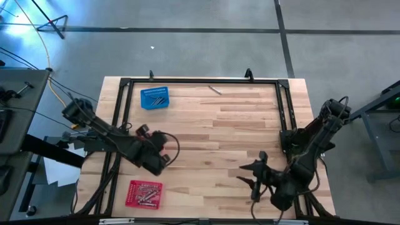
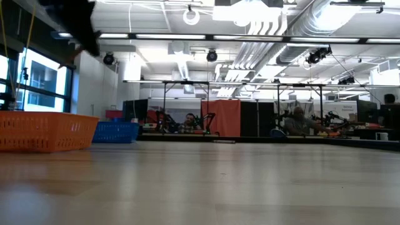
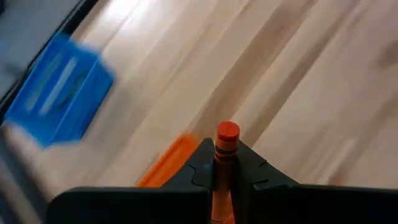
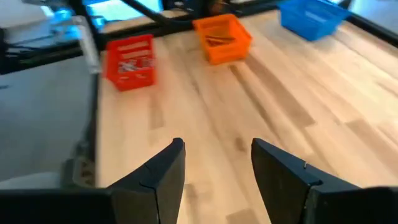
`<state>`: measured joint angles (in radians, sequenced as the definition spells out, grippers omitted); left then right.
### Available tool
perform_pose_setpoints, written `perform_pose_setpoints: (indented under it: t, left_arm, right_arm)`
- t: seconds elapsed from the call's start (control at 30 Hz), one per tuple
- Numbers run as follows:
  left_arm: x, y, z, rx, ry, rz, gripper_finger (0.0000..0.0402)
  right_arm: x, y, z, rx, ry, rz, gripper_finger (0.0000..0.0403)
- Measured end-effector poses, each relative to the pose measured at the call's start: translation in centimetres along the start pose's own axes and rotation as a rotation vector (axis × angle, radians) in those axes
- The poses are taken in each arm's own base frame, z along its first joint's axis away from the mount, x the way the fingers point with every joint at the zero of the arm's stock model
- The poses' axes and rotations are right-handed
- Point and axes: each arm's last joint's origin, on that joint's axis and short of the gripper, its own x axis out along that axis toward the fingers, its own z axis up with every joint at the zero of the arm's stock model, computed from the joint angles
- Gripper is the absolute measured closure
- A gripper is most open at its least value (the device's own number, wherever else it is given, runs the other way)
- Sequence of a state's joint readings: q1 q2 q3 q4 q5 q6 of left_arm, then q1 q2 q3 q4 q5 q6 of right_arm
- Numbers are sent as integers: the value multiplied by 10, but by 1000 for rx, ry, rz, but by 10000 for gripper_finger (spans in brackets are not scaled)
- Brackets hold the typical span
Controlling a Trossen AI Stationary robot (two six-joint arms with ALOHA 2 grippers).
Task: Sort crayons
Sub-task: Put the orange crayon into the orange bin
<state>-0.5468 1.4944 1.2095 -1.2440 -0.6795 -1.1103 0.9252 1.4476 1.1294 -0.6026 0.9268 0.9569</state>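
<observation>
Left gripper (image 3: 225,177) pinches an orange crayon (image 3: 226,144) above the orange basket (image 4: 222,38), presumably to drop it; right gripper (image 4: 217,163) waits, jaws spread.

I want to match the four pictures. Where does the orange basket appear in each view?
High view: not visible; the left gripper hangs where it would be.
Low view: orange basket at the left edge, in front of the blue basket.
Left wrist view: only an orange strip beside the fingers, which are shut on an orange crayon.
Right wrist view: top centre, between the red basket and the blue one.
Shared landmark: the blue basket.
</observation>
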Motion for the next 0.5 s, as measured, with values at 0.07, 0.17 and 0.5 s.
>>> perform_pose_setpoints:
  t: [0.07,0.17,0.5]
  left_arm:
    - [3,4,-8,-11,62,63,395]
    - [11,7,-18,5,154,93,395]
    - [55,25,-50,71,358,209,394]
  right_arm:
    - [2,-4,0,-3,-3,-40,229]
    - [7,-9,2,-10,-6,-79,231]
    - [18,-16,8,-3,23,-101,231]
